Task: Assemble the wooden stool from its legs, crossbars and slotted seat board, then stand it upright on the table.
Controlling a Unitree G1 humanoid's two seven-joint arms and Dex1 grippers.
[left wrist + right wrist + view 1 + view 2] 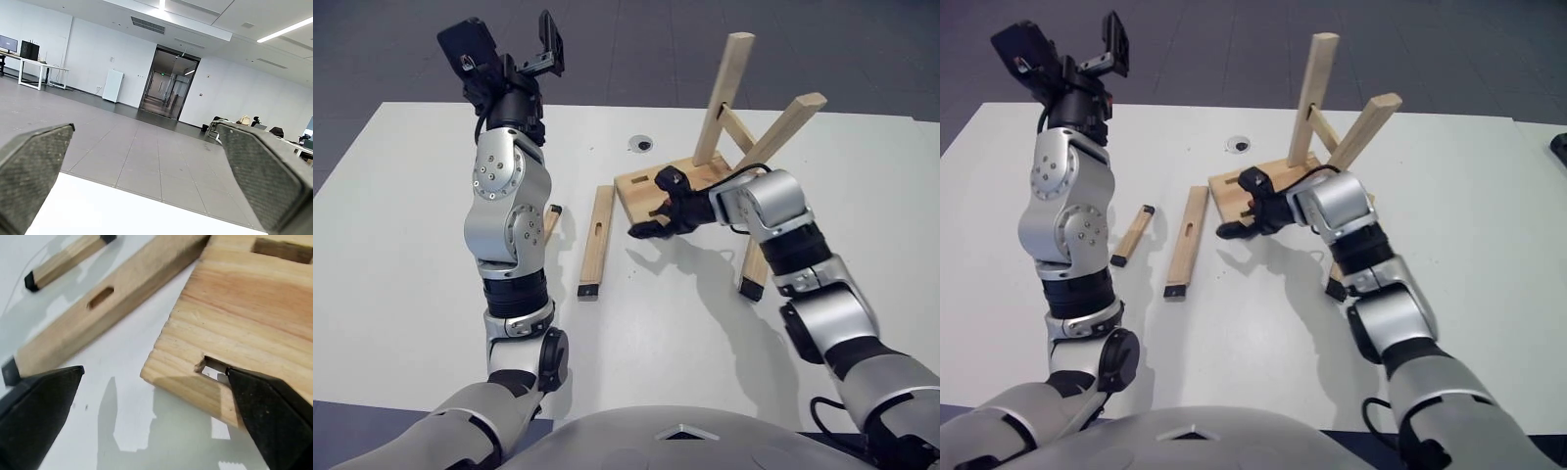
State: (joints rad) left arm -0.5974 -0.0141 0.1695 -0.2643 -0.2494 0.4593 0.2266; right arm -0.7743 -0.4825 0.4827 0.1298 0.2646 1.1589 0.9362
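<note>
Seat board (244, 308), pale solid wood, lies flat on the table (411, 196) with its near corner between the parted fingers of my right gripper (654, 208). One pad (264, 406) sits at a notch in the board's edge, the other (39, 406) over bare tabletop just beside it. The jaws are open and hold nothing. Two legs (722, 98) rise tilted from the board beyond the gripper, joined by a bar. I judge the assembly stiff, fairly light, top-heavy and loose at its joints, so I would hold the board's edge, not a leg. A loose leg (596, 240) with a mortise lies just past the outer pad, and a short crossbar (1133, 235) lies farther that way. Another leg (754, 269) lies under my right forearm. These sticks look rigid, smooth and easy to pinch at mid-length. My left gripper (509, 49) is raised high, spread wide and empty, well away from all parts.
</note>
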